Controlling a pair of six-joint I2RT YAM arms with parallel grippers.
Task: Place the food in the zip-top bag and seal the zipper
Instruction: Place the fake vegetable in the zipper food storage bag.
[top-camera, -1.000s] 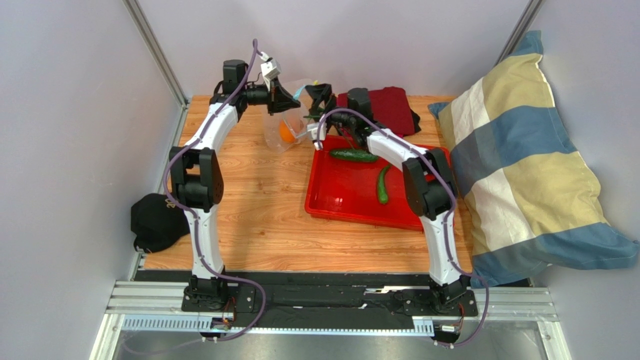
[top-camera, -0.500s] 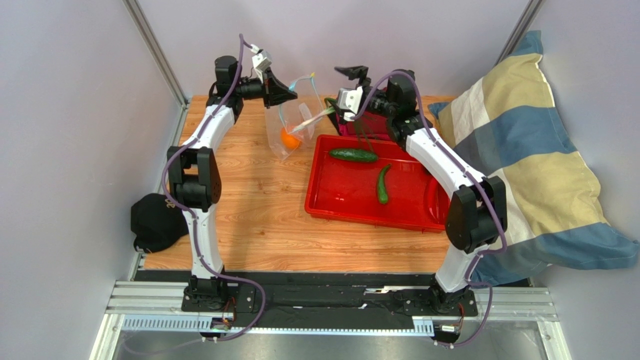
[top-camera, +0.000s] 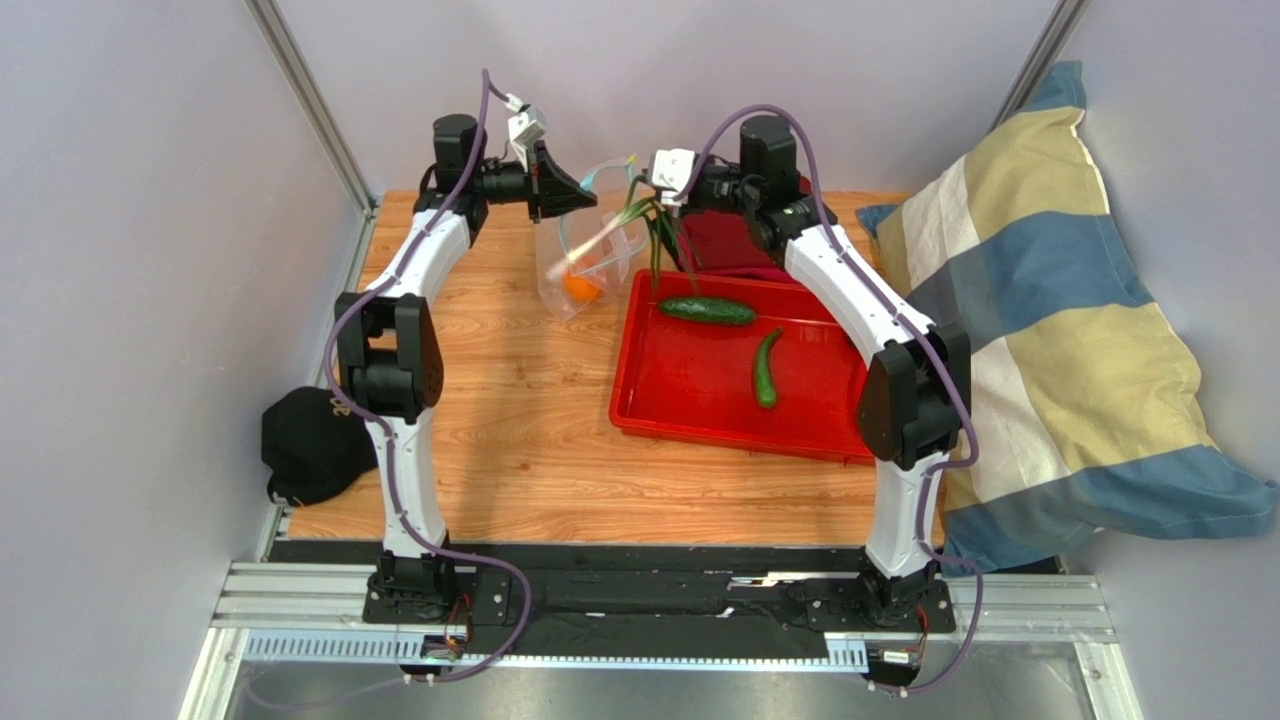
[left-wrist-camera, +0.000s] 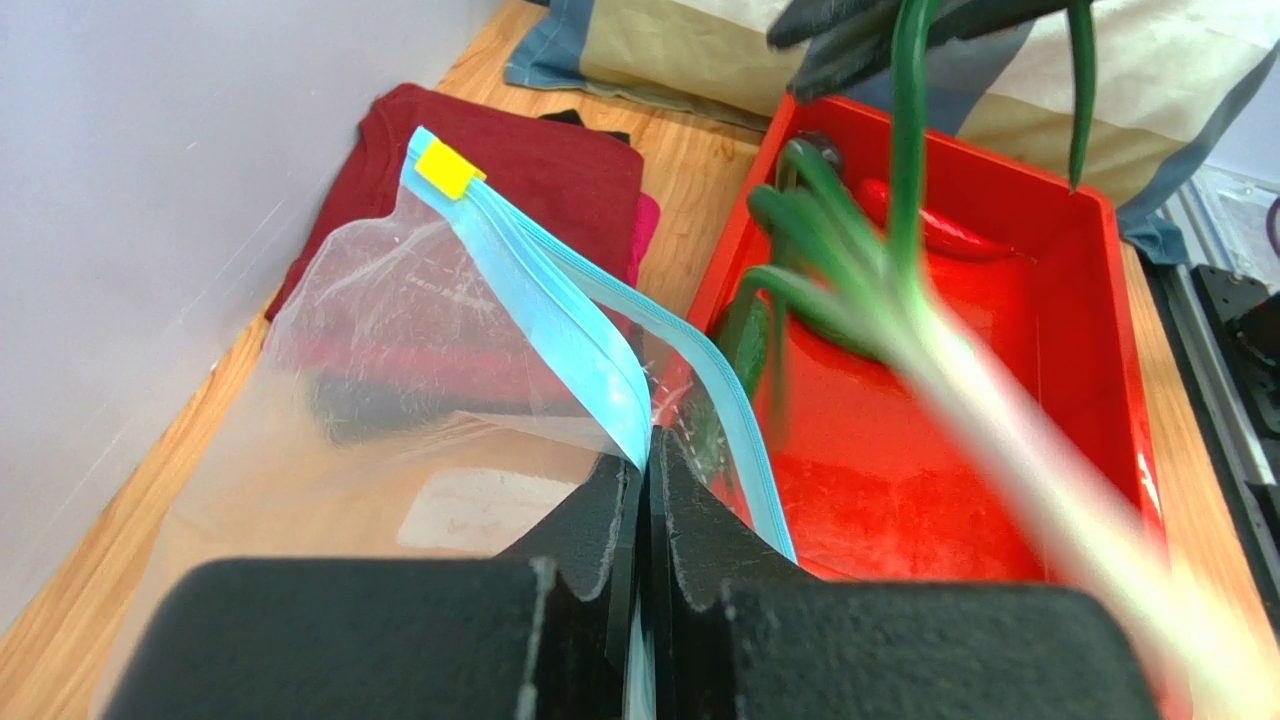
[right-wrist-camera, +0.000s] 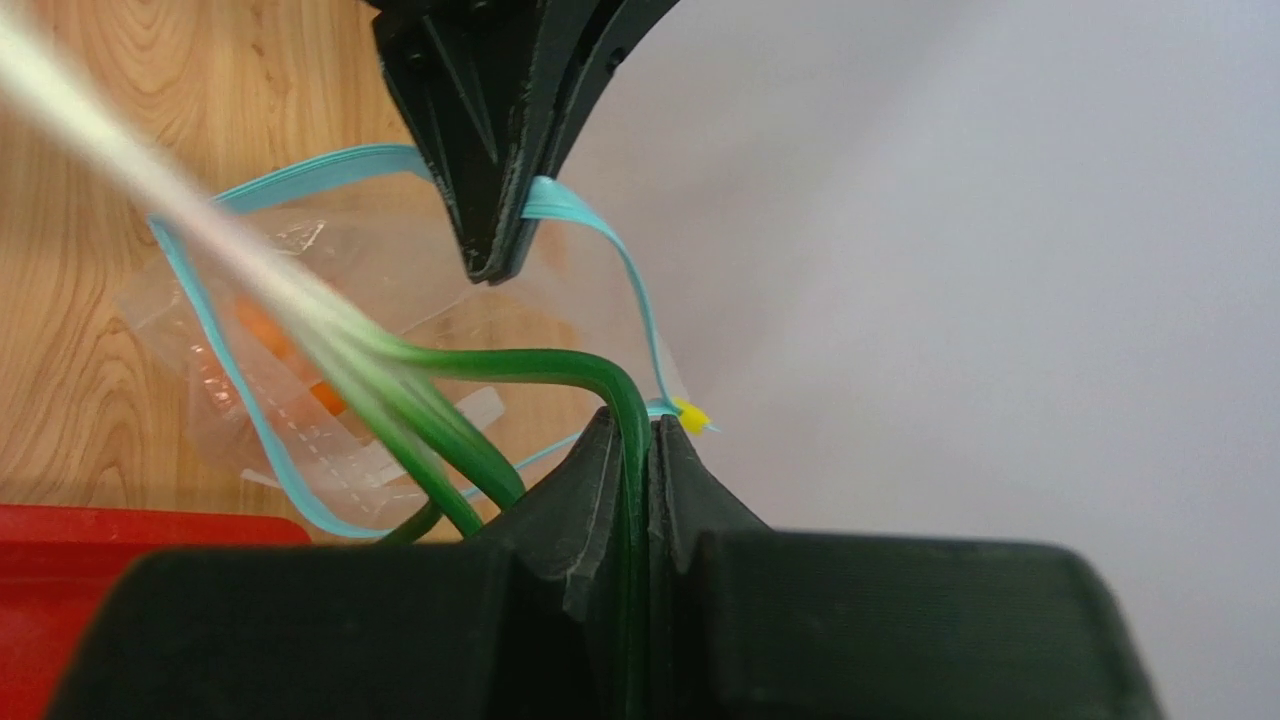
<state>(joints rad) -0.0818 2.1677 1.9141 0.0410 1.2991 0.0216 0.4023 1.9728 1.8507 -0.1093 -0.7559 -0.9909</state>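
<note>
Red chili (left-wrist-camera: 932, 228): left wrist view only | orange fruit (top-camera: 579, 282): top, right wrist

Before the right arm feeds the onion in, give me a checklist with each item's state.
1. Left gripper shut on zipper: ok.
2. Right gripper shut on onion leaves: ok.
3. Bag mouth open: ok.
4. Onion's white end inside the mouth: cannot tell.
5. Orange in bag: ok.
6. Tray emptied: not ok, two green vegetables and chili lie in it.
</note>
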